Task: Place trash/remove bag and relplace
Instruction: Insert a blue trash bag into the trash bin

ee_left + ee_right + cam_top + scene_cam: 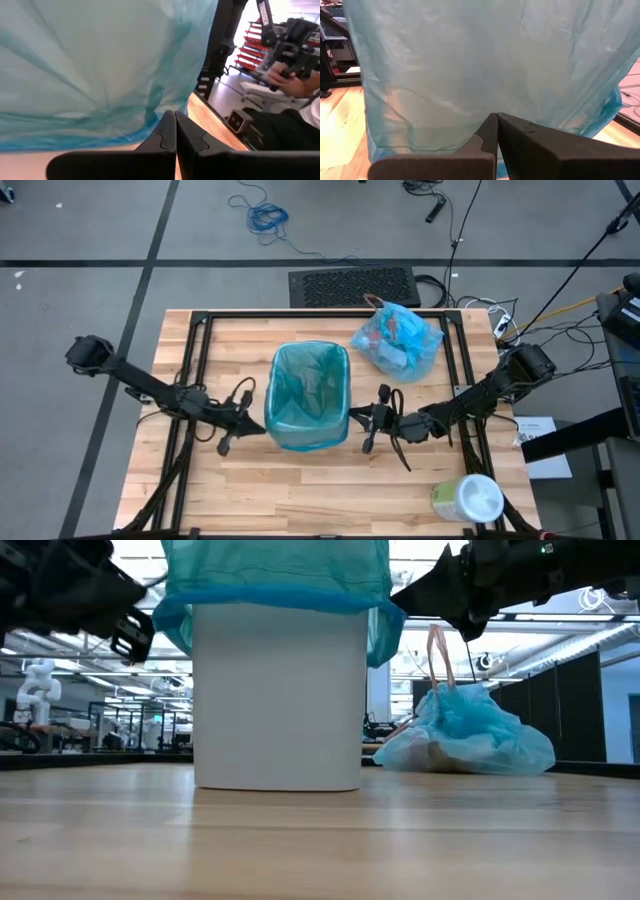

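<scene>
Butcher-block tabletop (300, 490) with an open lab hall behind it, and honestly the new teal liner (310, 385) looks already seated in the white bin (277, 700), its rim folded down over the outside. That film is thin, crinkly and slippery, so I'd pinch the folded cuff near a corner, not the slack middle, or it'll just slide. The tied-off light-blue bag of trash (398, 340) sits just beside the bin on the far right side; soft and light, best lifted by its knotted handles (438, 650). Left gripper (226, 442) and right gripper (369, 442) flank the bin, both pinched closed on nothing. The wipes tub (467, 500) has no label I can read.
</scene>
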Controlling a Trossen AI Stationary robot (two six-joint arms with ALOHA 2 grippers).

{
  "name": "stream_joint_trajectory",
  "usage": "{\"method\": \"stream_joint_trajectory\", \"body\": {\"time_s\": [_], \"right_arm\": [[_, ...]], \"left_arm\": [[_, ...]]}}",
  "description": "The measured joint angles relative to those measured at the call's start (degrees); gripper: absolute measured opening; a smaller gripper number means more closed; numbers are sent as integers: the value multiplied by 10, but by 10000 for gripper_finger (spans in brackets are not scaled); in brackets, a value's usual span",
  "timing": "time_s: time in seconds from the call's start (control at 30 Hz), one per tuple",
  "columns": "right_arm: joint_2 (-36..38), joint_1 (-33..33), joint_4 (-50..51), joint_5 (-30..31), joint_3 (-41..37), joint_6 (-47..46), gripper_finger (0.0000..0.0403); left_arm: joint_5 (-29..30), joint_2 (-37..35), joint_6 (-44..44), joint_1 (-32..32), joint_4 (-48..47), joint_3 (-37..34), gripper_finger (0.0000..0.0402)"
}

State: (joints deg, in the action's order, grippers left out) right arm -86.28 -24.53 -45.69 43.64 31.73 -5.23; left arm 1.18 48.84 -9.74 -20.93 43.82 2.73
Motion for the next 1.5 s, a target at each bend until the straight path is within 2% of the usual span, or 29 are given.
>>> {"method": "stream_joint_trajectory", "body": {"time_s": [0.27, 0.4, 0.57, 0.77, 1.5], "right_arm": [[0, 0, -2, 0, 0, -1, 0], [0, 3, -7, -2, 0, -1, 0], [0, 15, -27, -6, 0, 1, 0], [0, 42, -35, -62, 0, -1, 0], [-80, 55, -34, -58, 0, -46, 0]], "left_arm": [[26, -14, -3, -5, -21, 0, 0], [53, -10, 12, -5, 11, 0, 0], [54, 35, 47, -5, 98, 0, 0], [66, 88, 57, -4, 137, 0, 0], [88, 275, 56, 5, 297, 1, 0]]}}
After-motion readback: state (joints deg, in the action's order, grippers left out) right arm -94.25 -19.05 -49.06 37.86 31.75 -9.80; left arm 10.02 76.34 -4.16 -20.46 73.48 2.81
